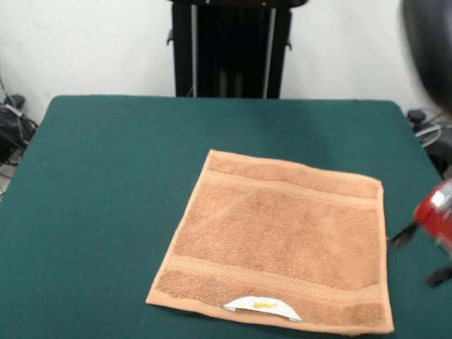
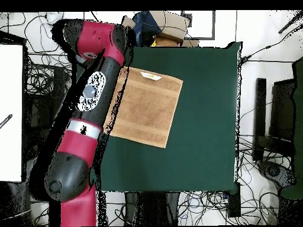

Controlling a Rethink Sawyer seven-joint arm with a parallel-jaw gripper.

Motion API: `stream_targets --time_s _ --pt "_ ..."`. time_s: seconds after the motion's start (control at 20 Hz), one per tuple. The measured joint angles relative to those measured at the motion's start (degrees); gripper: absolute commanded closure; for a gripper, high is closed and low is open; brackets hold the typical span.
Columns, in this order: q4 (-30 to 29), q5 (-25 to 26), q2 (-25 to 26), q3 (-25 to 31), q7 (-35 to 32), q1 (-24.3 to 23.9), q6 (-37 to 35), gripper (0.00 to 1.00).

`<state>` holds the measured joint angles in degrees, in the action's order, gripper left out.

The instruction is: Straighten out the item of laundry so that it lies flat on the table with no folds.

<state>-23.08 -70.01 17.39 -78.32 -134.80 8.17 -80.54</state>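
The light orange-tan towel [image 1: 282,240] lies spread flat on the green table [image 1: 106,198], right of centre and close to the near edge. Its border bands show, and its white label [image 1: 261,305] with a yellow mark lies folded up onto the near edge. No folds show in the cloth. My gripper [image 1: 421,256] is blurred at the right edge, just beside the towel's right side; it looks open and empty. In the overhead view the towel [image 2: 145,106] lies at the table's [image 2: 207,118] left side, and the red arm [image 2: 89,100] covers its left edge.
The black pedestal [image 1: 229,49] stands behind the table's far edge. Cables [image 1: 14,127] lie off the left side. Overhead, a cardboard box [image 2: 168,26] sits beyond the table's top edge and dark equipment [image 2: 278,118] stands to the right.
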Motion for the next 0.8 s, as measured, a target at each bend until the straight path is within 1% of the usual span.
stream_targets --time_s 0.15,0.2,0.25,0.35,0.4,0.5,0.55,0.6,0.65,0.8 --pt "-7.9 6.7 -5.9 5.4 1.3 6.4 0.2 0.0" --pt "-9.2 7.7 -7.0 6.2 1.8 7.4 0.3 0.0" --pt "-12.1 10.2 -9.7 8.1 3.2 9.5 0.7 0.0" --pt "-15.0 12.6 -12.4 9.8 5.0 11.4 1.3 0.0" --pt "-18.6 15.4 -15.9 12.1 8.0 13.5 2.3 0.0" --pt "-21.0 17.1 -18.3 13.5 10.2 14.6 3.3 0.0" --pt "-23.6 19.2 -20.9 15.1 13.1 15.5 4.7 0.0" --pt "-24.7 20.0 -22.0 15.8 14.5 15.8 5.5 0.0" --pt "-27.2 21.8 -24.4 17.3 17.5 16.3 7.3 0.0" --pt "-31.4 24.8 -28.6 19.9 23.1 16.3 11.3 0.0"
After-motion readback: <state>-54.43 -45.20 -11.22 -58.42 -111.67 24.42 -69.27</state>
